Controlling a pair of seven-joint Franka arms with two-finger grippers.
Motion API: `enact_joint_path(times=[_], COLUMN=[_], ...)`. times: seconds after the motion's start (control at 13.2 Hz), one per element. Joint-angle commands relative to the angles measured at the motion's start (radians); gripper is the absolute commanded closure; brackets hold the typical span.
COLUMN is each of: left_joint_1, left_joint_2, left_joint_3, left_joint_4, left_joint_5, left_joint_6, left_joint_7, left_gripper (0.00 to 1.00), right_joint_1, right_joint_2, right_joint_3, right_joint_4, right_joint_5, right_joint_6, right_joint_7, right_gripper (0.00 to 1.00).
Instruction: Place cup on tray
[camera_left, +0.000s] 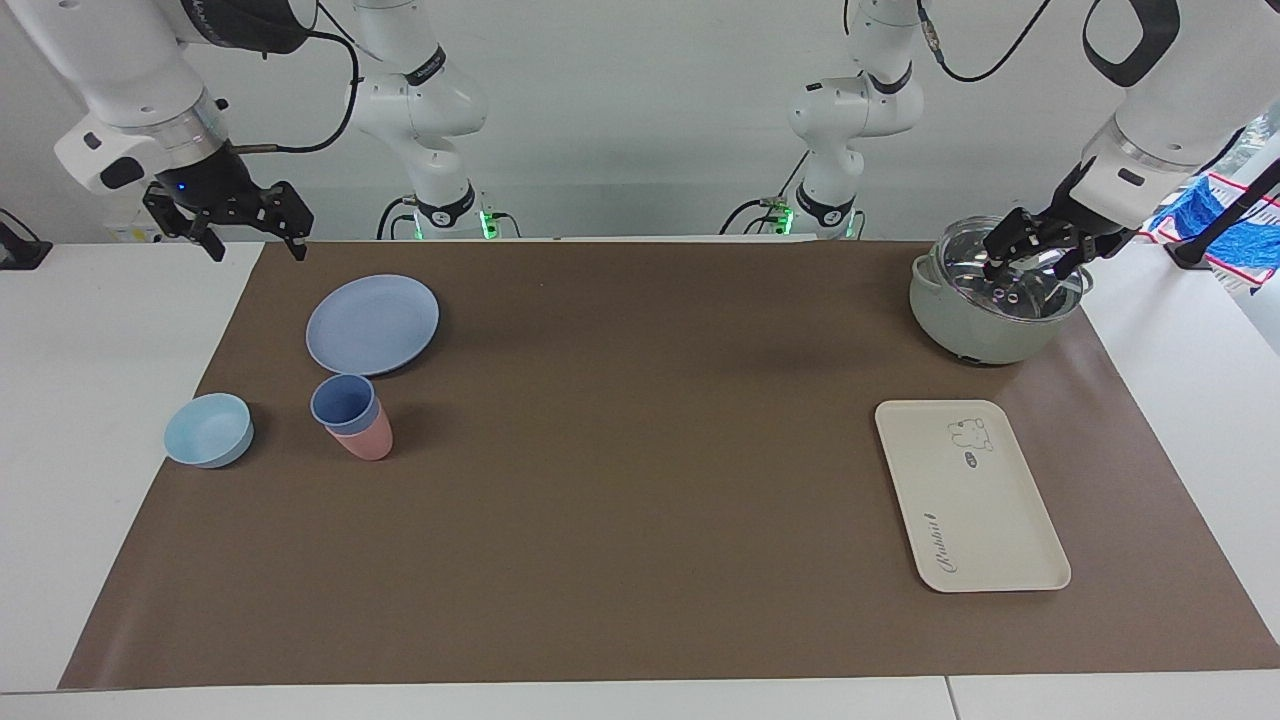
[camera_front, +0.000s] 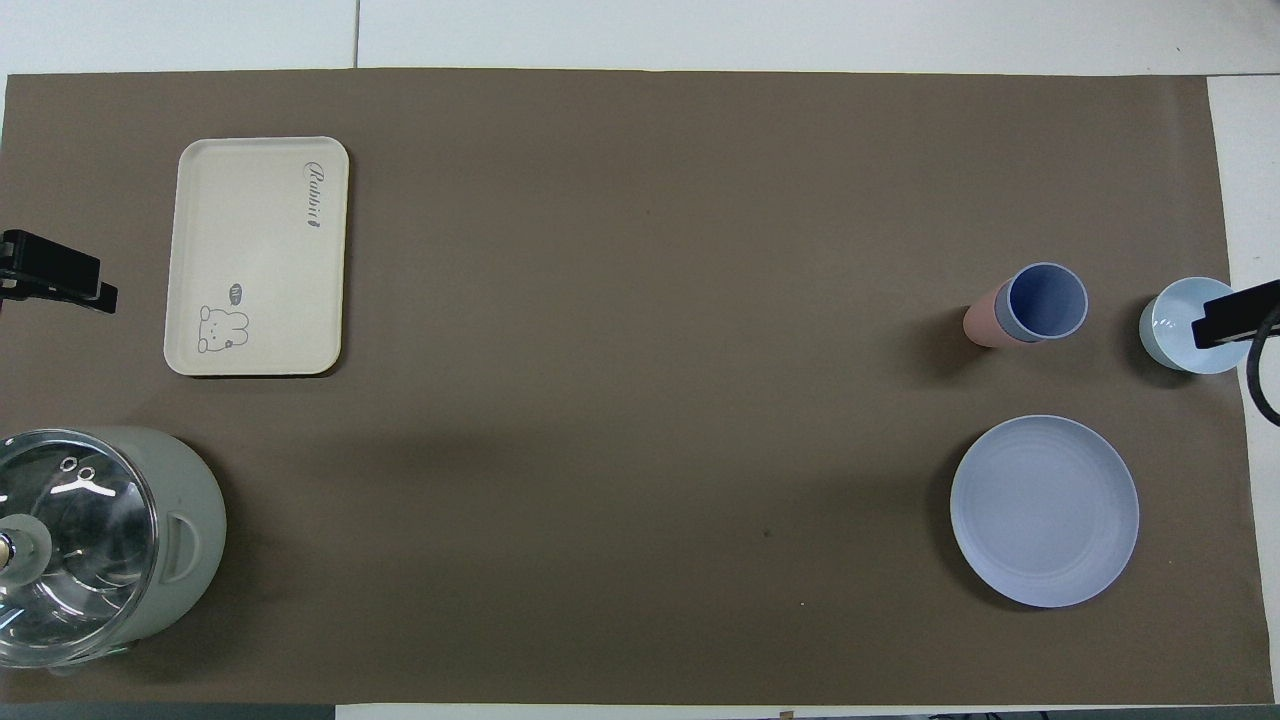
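Hovering in the facing view: my right gripper (camera_left: 248, 232), jaws wide and empty, is up over the mat's corner at the right arm's end, with the periwinkle cup (camera_left: 344, 402) upright below it, just beside the blue plate (camera_left: 372, 324) and touching the pink tumbler (camera_left: 366, 438); my left gripper (camera_left: 1034, 250), also wide and empty, waits over the tray's end of the table. Overhead view: cup (camera_front: 1045, 302) and rabbit tray (camera_front: 258, 256) sit well apart at the table's two ends, so right arm is nearer the cup, left arm nearer the tray.
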Motion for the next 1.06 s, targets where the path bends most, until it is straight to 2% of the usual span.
enact_joint_path(times=[0.0, 0.3, 0.53, 0.68, 0.91, 0.99], left_joint_1=[-0.001, 0.001, -0.001, 0.001, 0.001, -0.001], left_joint_2=[-0.01, -0.01, -0.01, -0.01, -0.01, -0.01], left_joint_3=[-0.001, -0.001, -0.001, -0.001, -0.001, -0.001], left_joint_4=[-0.015, -0.015, -0.015, -0.015, -0.015, -0.015], left_joint_5=[0.016, 0.016, 0.016, 0.016, 0.016, 0.016], left_joint_6=[0.014, 0.012, 0.014, 0.012, 0.014, 0.014], left_joint_7=[-0.006, -0.006, -0.006, -0.006, -0.006, -0.006], left_gripper=[0.0, 0.0, 0.0, 0.0, 0.0, 0.0], right_joint_1=[-0.007, -0.006, -0.012, -0.019, -0.04, -0.047], right_joint_2=[-0.007, 0.002, 0.024, 0.079, 0.282, 0.338], right_joint_3=[0.014, 0.014, 0.011, 0.011, 0.006, 0.006], right_joint_4=[-0.015, -0.008, -0.009, 0.029, 0.205, 0.248], right_joint_5=[0.02, 0.03, 0.041, 0.07, 0.138, 0.161], right_joint_6=[0.002, 0.007, 0.102, 0.114, 0.054, 0.068], right_joint_7=[0.008, 0.001, 0.005, 0.019, 0.08, 0.125], right_gripper=[0.0, 0.0, 0.0, 0.0, 0.0, 0.0])
